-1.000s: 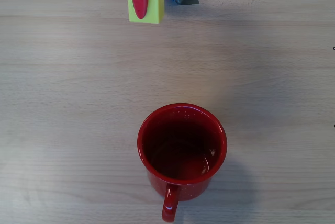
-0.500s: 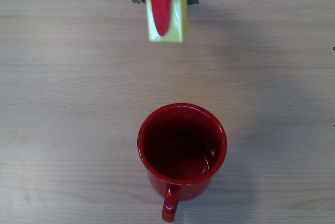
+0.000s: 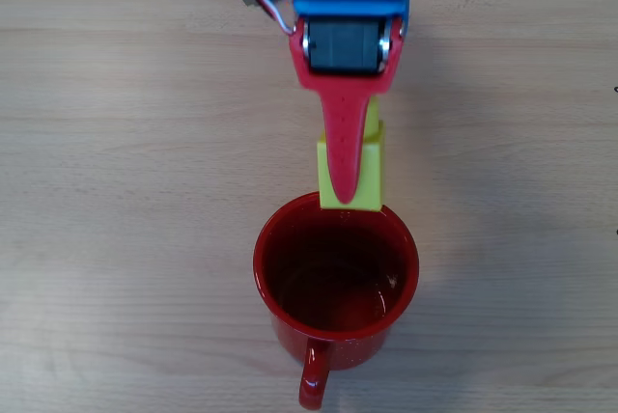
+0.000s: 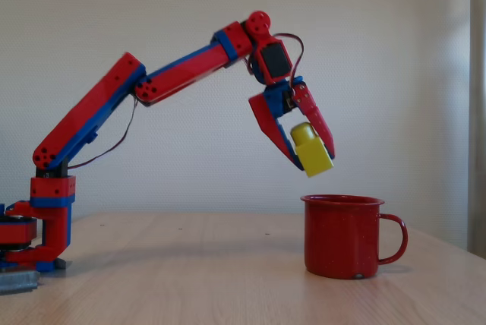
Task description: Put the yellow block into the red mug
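Since earlier frame, gripper moved forward, clamping yellow block above near rim of red mug. You release now, block maybe hits rim, falls outside.

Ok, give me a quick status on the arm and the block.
Gripper shut on yellow block. Block held in the air, over the near rim of the red mug. Nothing in the way.
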Tool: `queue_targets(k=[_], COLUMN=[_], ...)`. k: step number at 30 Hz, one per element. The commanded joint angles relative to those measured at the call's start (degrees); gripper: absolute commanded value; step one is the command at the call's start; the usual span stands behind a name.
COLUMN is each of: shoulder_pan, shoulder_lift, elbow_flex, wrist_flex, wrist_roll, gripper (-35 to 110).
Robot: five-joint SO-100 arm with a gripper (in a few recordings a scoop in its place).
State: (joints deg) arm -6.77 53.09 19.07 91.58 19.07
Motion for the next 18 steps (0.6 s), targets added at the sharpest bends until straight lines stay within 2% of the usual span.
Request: queue_targets(k=[1,18], shoulder_pan=[-0.4,1.4], shoulder_lift=[1.1,-8.5], elbow_flex=[-6.7,-15.5], wrist_flex=[-1.0,-3.8], wrist_roll=[0.3,-1.3], gripper=[0,1])
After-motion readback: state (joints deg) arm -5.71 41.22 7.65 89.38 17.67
